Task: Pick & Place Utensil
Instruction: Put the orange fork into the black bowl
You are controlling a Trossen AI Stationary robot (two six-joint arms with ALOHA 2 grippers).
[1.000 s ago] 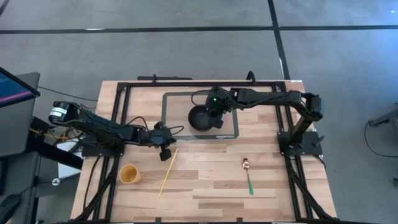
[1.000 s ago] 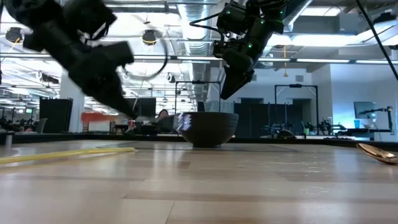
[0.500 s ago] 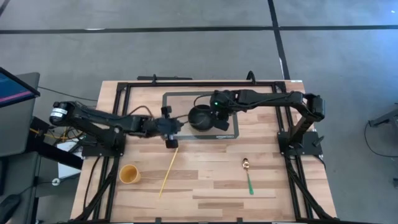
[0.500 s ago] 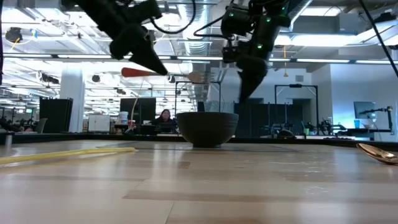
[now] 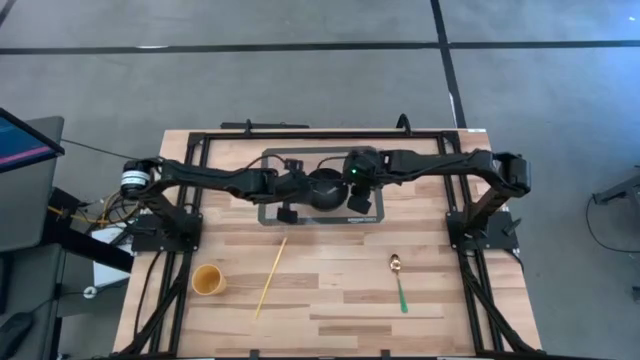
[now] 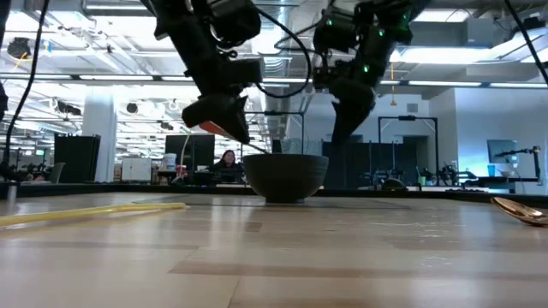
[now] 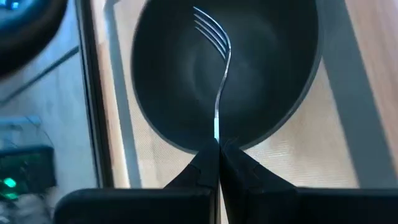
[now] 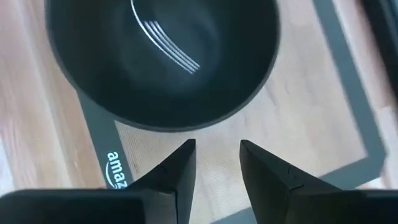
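Note:
A metal fork (image 7: 219,74) with an orange handle end (image 6: 212,128) is in my left gripper (image 7: 217,149), which is shut on it at the left rim of the dark bowl (image 5: 325,188). The fork's tines (image 7: 211,31) reach over the bowl's inside (image 8: 161,62). The bowl stands on a grey mat (image 5: 275,160). My right gripper (image 8: 216,155) is open, above the mat just off the bowl's right side (image 5: 358,195), and touches nothing. My left gripper pinches the fork by its handle (image 7: 216,134) between the two shut fingers (image 7: 202,165). It comes from the table's left, slanting down, with the fingers along the fork. The fork sticks out ahead of them over the bowl; whether the tines touch the bowl I cannot tell.
A yellow chopstick (image 5: 270,278) and a yellow cup (image 5: 208,279) lie on the near left of the wooden table. A spoon with a green handle (image 5: 399,283) lies near right. A black frame (image 5: 320,132) runs round the table's far edge and sides.
My left gripper has carried the fork up from beside the chopstick toward the far edge and right, to the bowl, then tipped its fingers down at the rim. My right gripper has shifted a little to the right, by the bowl's right side.

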